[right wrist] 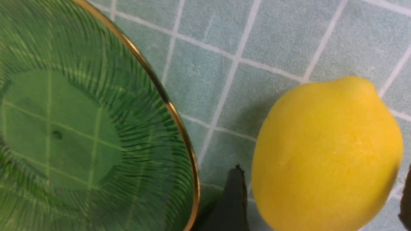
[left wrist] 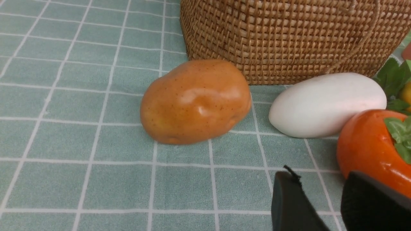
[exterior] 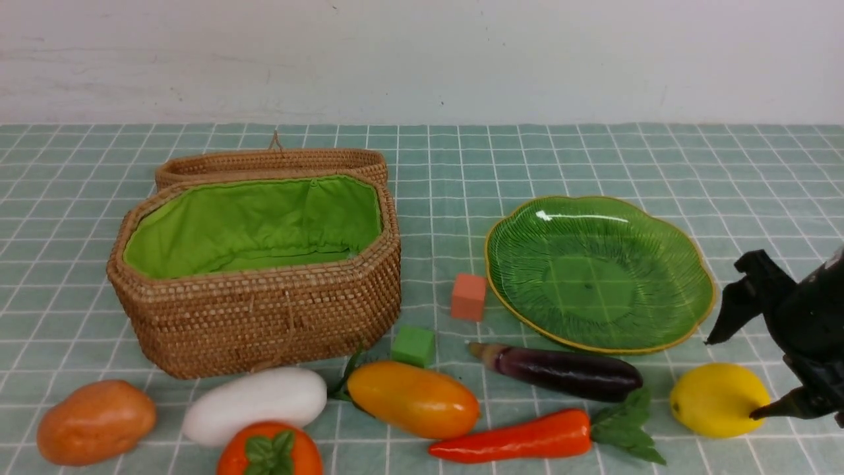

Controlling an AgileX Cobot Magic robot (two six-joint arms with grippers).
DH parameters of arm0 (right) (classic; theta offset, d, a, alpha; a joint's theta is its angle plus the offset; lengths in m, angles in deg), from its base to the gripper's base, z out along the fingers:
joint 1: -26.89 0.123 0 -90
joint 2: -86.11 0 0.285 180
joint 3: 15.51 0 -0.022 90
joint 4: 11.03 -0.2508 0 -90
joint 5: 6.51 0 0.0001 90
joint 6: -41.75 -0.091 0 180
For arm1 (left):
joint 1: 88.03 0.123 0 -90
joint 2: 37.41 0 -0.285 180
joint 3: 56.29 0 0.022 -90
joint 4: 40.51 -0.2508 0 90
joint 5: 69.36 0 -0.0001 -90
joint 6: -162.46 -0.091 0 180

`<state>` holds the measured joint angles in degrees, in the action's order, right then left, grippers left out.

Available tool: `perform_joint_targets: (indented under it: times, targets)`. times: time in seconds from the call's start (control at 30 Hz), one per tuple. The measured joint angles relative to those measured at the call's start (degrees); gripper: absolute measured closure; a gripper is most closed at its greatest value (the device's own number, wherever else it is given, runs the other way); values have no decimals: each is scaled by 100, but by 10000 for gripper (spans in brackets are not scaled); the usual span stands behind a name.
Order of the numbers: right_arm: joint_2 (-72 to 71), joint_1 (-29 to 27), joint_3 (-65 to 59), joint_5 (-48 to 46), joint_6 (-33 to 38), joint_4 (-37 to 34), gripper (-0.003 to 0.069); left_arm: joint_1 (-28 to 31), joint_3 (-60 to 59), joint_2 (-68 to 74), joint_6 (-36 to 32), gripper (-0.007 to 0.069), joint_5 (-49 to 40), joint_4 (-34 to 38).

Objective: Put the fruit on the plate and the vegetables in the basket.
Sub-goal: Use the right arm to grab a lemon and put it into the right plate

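My right gripper stands open at the far right, its fingers on either side of the yellow lemon, which rests on the cloth beside the empty green plate. The right wrist view shows small gaps between the lemon and both fingers. Along the front lie the potato, white radish, persimmon, mango, eggplant and red pepper. The basket stands open and empty. My left gripper shows only in its wrist view, open and empty beside the persimmon.
A small orange cube and a green cube sit between the basket and the plate. The basket's lid leans back behind it. A white wall closes off the far side of the checked green tablecloth.
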<state>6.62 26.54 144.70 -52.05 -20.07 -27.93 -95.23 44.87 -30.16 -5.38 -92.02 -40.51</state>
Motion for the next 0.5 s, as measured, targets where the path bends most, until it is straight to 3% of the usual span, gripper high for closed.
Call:
perform_joint_targets:
  times: [0.3,0.5]
  targets:
    - [502,37,47,-120,104,212,25,0,0,0,0,386,0,0]
    - [504,37,85,-71,1457,220,75,0,0,0,0,386,0,0]
